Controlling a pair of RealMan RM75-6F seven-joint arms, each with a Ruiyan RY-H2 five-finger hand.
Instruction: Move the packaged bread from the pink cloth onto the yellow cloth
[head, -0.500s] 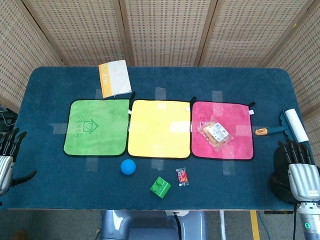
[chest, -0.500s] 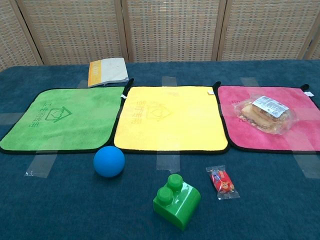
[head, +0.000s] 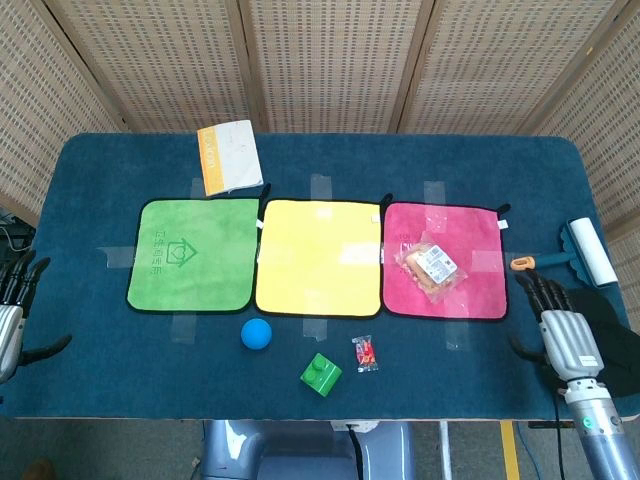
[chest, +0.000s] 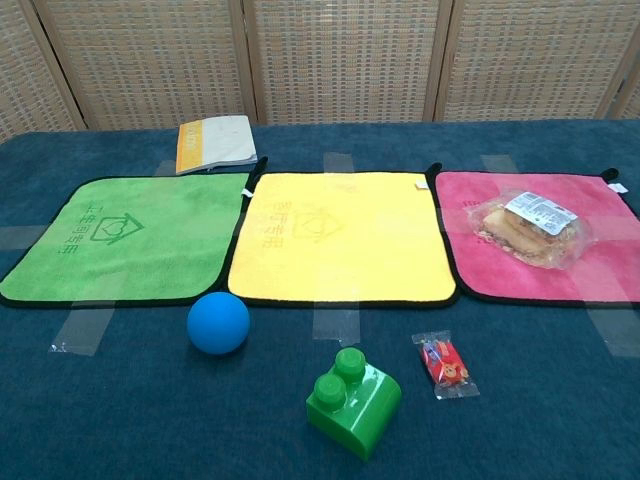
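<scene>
The packaged bread (head: 431, 267) (chest: 531, 228), in clear wrap with a white label, lies on the pink cloth (head: 468, 290) (chest: 600, 270). To the left of it lies the yellow cloth (head: 319, 257) (chest: 343, 236), bare. My right hand (head: 559, 331) hovers over the table's front right corner, fingers spread, holding nothing, just right of the pink cloth. At the table's left edge is my left hand (head: 12, 310), fingers apart and holding nothing. Neither hand shows in the chest view.
A green cloth (head: 194, 254) lies left of the yellow one, a booklet (head: 229, 156) behind it. In front of the cloths sit a blue ball (head: 257, 333), a green block (head: 321, 374) and a small candy packet (head: 366, 353). A lint roller (head: 577, 253) lies at the right edge.
My right hand has moved up and slightly inward toward the table, its fingers spreading. My left hand has barely moved at the left edge. The objects have not moved.
</scene>
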